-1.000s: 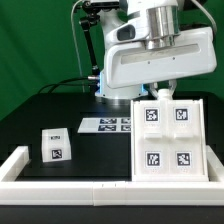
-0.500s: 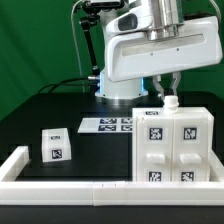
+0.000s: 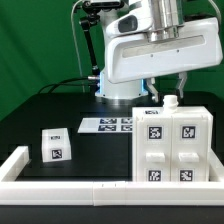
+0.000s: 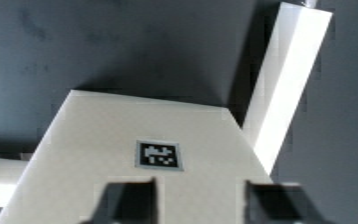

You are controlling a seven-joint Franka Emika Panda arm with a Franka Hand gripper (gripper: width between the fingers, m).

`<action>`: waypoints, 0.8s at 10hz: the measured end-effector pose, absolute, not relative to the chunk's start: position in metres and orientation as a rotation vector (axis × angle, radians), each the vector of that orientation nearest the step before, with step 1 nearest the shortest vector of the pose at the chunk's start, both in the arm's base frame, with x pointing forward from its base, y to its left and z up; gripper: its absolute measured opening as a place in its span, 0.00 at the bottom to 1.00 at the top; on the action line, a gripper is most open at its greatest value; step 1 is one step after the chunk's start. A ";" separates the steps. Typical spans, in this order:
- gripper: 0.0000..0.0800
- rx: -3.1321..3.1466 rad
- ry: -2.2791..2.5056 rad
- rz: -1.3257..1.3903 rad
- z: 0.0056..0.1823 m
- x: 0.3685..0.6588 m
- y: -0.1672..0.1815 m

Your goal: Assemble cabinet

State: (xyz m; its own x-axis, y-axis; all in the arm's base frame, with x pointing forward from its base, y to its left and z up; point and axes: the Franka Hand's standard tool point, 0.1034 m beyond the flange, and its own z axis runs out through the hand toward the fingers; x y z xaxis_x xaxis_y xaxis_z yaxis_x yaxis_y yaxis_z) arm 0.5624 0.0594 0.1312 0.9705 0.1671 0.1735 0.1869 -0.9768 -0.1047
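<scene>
In the exterior view the cabinet body (image 3: 172, 150) stands upright on the tabletop (image 3: 40, 110), just behind the long low rail (image 3: 60, 186). The gripper (image 3: 170, 92) hovers just above the body's top, spread and holding nothing. A small block (image 3: 55, 146) sits well apart from the body, toward the exterior view's left, near the marker board (image 3: 108, 124). The body looks tall enough that an off-centre descent could land a finger on its top edge and shove or tip it. In the wrist view the spread fingers (image 4: 131, 205) frame the body's tagged face (image 4: 123, 130). A narrow white strip (image 4: 291, 70) beside it, unidentifiable here, could snag a finger.
</scene>
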 end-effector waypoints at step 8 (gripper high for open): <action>1.00 -3.046 -0.509 -0.196 0.080 0.483 -0.097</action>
